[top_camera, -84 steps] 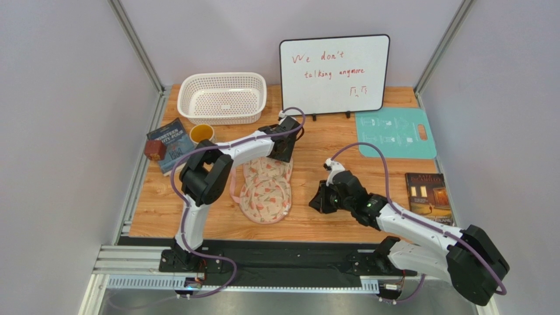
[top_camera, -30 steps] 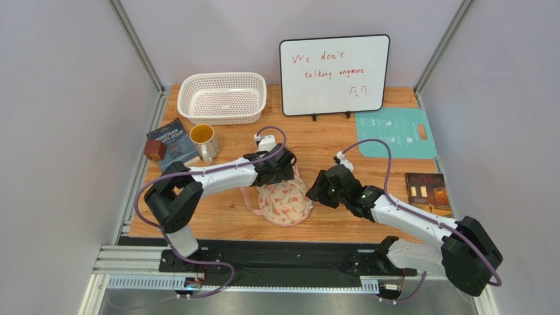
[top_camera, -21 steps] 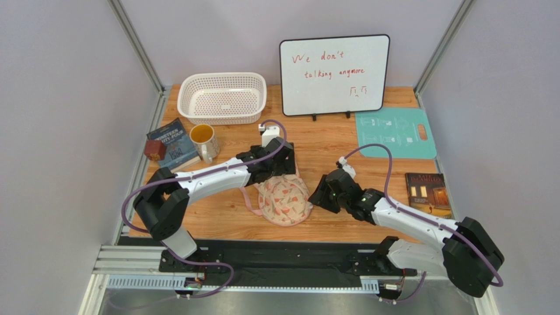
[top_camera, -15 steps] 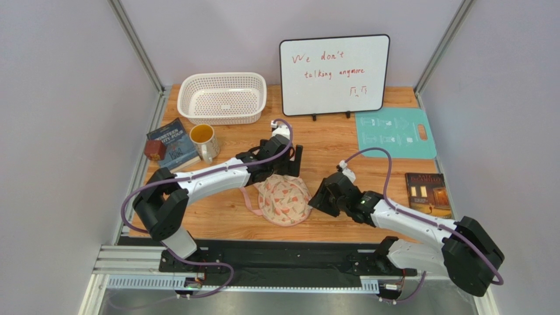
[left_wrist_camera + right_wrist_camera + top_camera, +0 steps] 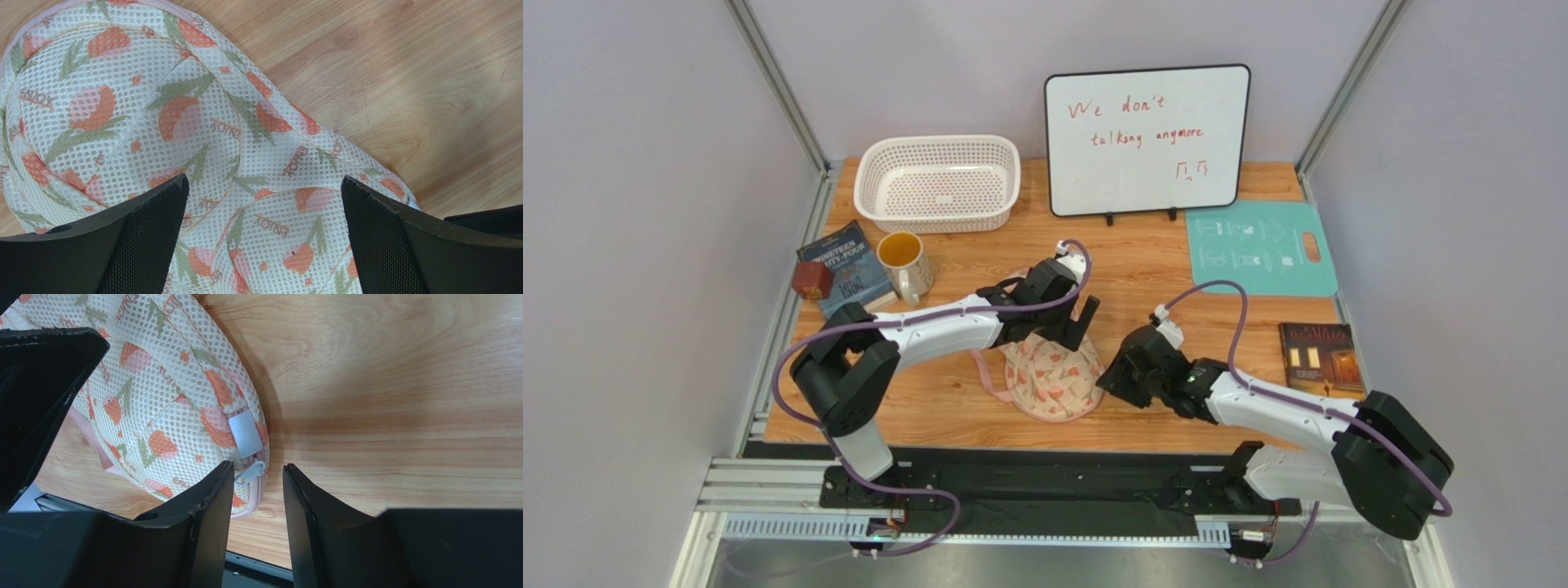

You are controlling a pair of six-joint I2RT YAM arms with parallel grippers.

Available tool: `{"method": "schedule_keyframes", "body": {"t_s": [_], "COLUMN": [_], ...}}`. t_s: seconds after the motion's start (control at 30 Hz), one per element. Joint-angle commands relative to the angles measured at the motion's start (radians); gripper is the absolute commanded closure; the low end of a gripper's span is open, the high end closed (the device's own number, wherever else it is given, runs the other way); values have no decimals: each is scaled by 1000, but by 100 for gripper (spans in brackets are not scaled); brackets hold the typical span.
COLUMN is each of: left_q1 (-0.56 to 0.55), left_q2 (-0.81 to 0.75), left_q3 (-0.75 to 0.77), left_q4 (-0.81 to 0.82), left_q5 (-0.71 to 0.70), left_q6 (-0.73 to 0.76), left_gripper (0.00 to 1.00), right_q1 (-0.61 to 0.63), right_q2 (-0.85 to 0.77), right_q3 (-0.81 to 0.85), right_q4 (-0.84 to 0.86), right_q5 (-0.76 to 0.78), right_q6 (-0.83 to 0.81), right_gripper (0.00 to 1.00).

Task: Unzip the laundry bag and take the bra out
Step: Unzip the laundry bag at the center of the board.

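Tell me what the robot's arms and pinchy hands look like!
Both the left arm and the right arm have white tube-shaped middles with chunky black joints. A thin purple cable loops along each one. The left gripper and right gripper are black, each with two wedge-shaped fingers; the left one's look finely dotted inside.

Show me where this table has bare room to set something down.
Bare wood lies between the whiteboard, the mug and the teal mat, and at the near edge left of the laundry bag. Crowded: the bag, left gripper and right gripper at it.
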Motion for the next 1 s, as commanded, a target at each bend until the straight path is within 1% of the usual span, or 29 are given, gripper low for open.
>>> {"method": "schedule_keyframes", "body": {"t_s": [0.0, 0.1, 0.13, 0.2, 0.23, 0.3, 0.4, 0.5, 0.6, 0.67, 0.83, 0.87, 0.97], "left_q1": [-1, -1, -1, -3, -3, -1, -1, 0, 2, 3, 16, 17, 17], "left_q2": [-5, 5, 9, 23, 29, 46, 72, 92, 94, 81, 15, -9, -64], "left_q3": [-13, -25, -30, -36, -40, -47, -56, -62, -68, -80, -99, -100, -100], "left_q4": [11, 9, 9, 9, 9, 6, 1, -20, -57, -60, -60, -60, -68], "left_q5": [5, -6, -7, -10, -16, -22, -29, -61, -122, -137, -95, -84, -49], "left_q6": [27, 24, 24, 21, 20, 18, 12, -19, -85, -127, -158, -160, -157], "left_gripper": [0, 0, 0, 0, 0, 0, 1, 1, 1, 0, 0, 0, 0], "right_q1": [7, 14, 17, 26, 30, 37, 40, 40, 39, 33, -30, -58, -88], "right_q2": [43, 80, 86, 98, 100, 101, 91, 83, 89, 100, 121, 131, 155], "right_q3": [33, 30, 28, 28, 33, 37, 43, 52, 85, 109, 177, 190, 240], "right_q4": [67, 98, 104, 116, 112, 101, 82, 56, 17, -20, -26, -23, -19], "right_q5": [29, 15, 17, 22, 28, 35, 52, 74, 101, 121, 75, 63, 22], "right_q6": [27, 31, 34, 39, 39, 37, 33, 21, -13, -58, -177, -230, -333], "right_gripper": [61, 67, 74, 79, 84, 85, 91, 100, 100, 100, 100, 100, 100]}}
